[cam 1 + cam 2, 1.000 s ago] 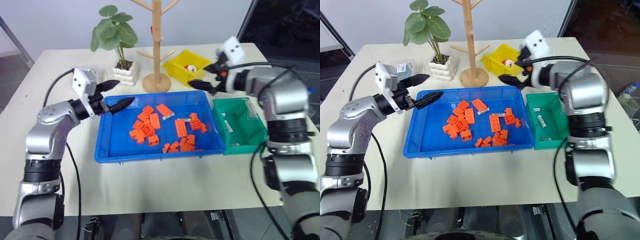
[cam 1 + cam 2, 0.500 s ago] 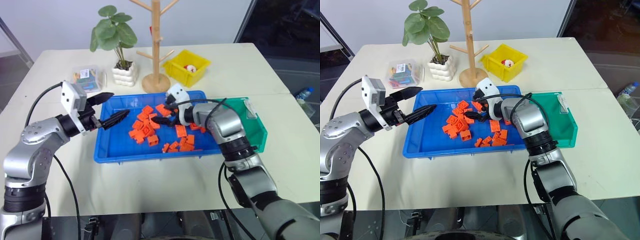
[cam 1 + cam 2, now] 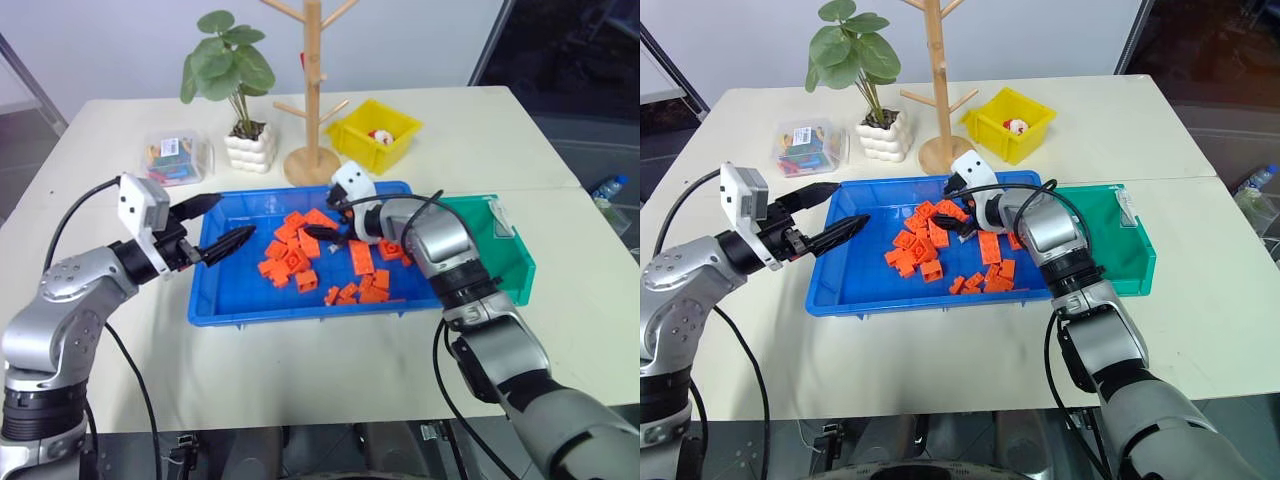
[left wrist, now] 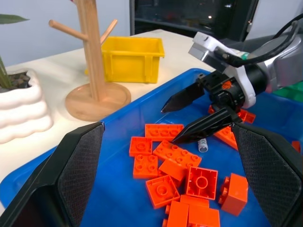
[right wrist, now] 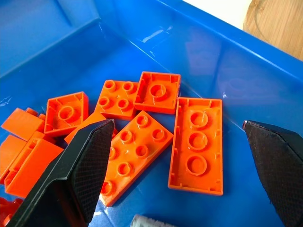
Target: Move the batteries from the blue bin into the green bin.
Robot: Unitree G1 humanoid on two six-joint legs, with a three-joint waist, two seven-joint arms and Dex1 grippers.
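**Both arms over the blue bin, jaws spread, one battery at the right fingertip**

The left gripper [image 3: 225, 222] sits at the left rim of the blue bin [image 3: 250, 300]. Its forearm reaches in from the left, and the gripper points roughly level toward the bin's centre. Its jaws are spread and hold nothing.

The blue bin lies in the middle of the bench [image 3: 300, 370]. Loose orange blocks [image 3: 290, 262] are scattered across its floor.

The right gripper [image 3: 322, 228] hangs over the far centre of the bin, angled downward and toward the left. Its jaws are spread wide above the blocks and pinch nothing.

One battery [image 4: 202, 144] shows in the left wrist view as a short silvery-grey cylinder. It lies flat on the bin floor, just beside the lower right fingertip [image 4: 182, 137]. Its long axis runs roughly crosswise to that finger; contact cannot be determined.

The green bin [image 3: 505, 262] stands against the right side of the blue bin.
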